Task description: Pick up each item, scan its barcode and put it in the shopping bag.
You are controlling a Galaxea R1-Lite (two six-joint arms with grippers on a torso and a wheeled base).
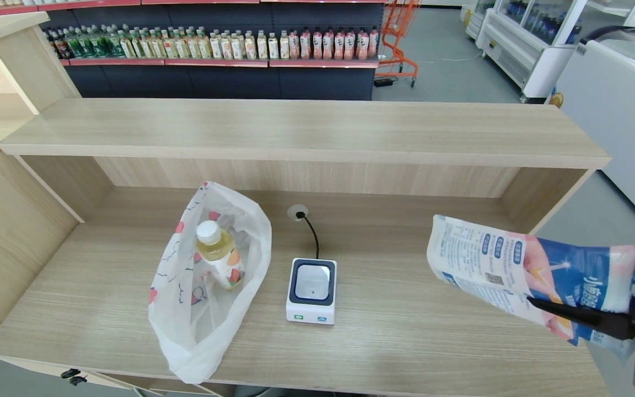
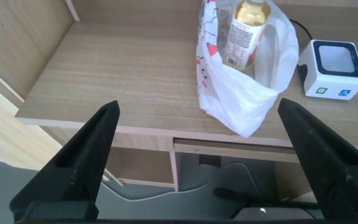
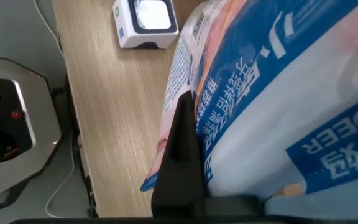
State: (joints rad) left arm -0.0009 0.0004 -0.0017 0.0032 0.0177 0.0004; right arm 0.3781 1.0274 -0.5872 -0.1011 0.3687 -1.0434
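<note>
- Now the right gripper (image 1: 557,309) is clamped on a blue-and-pink packet (image 1: 516,270), one dark finger across its printed face. It is held in the air above the right end of the wooden counter (image 1: 405,342).
- The packet's free end points toward the scanner (image 1: 312,289), well apart from it.
- The scanner sits mid-counter, and its black cable (image 1: 312,231) runs to the back.
- Just left of it lies the shopping bag (image 1: 185,331) — mouth open, a yellow drink bottle (image 1: 219,253) inside.
- The left gripper (image 2: 199,109) hangs off the counter's near edge, fingers spread wide, holding nothing.
</note>
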